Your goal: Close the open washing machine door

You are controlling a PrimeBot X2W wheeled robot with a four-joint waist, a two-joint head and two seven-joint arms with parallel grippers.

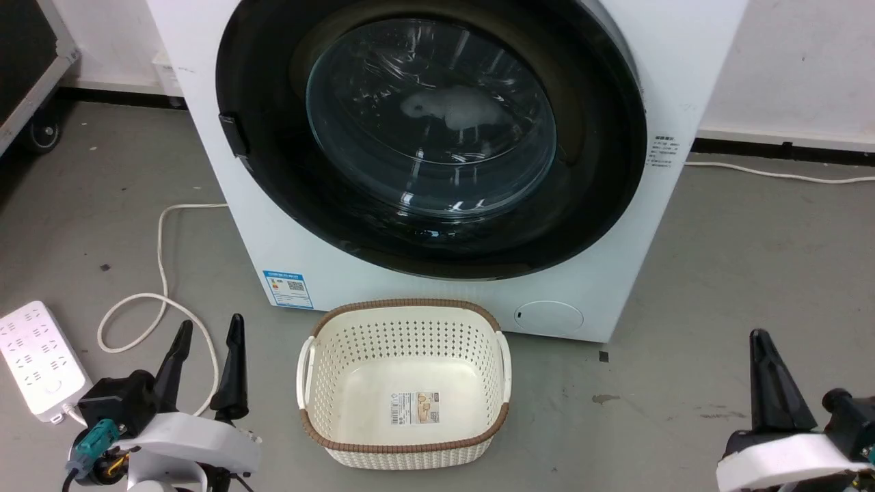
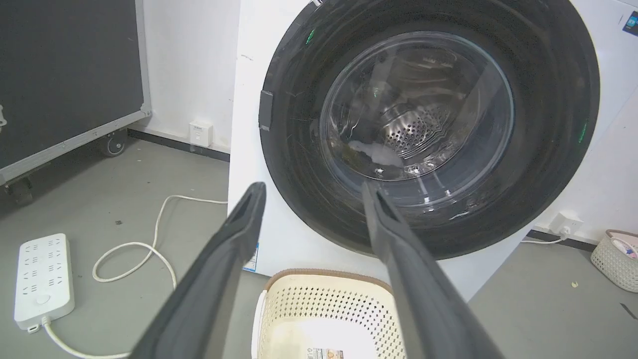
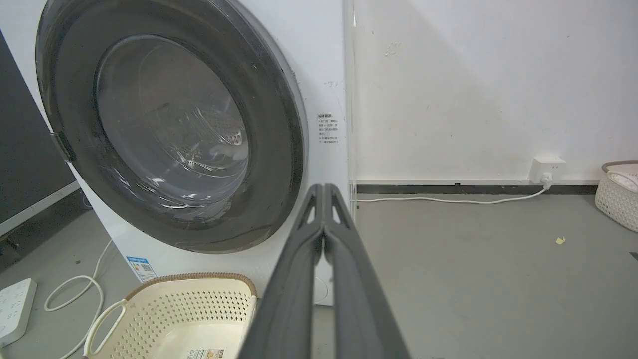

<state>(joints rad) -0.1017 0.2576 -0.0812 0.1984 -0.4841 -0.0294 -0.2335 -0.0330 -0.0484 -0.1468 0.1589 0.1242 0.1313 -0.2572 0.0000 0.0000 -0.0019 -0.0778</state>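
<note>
Sitting beyond left end effector [image 1: 211, 321]: door [image 1: 431, 137]

Light even, diffuse, fairly bright; shadows faint. Glare streaks across door [image 1: 431, 116] glass. Wrist views bow around the door.

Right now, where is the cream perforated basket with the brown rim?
The cream perforated basket sits bottom centre in the head view, on the grey floor before the white washing machine.
</note>
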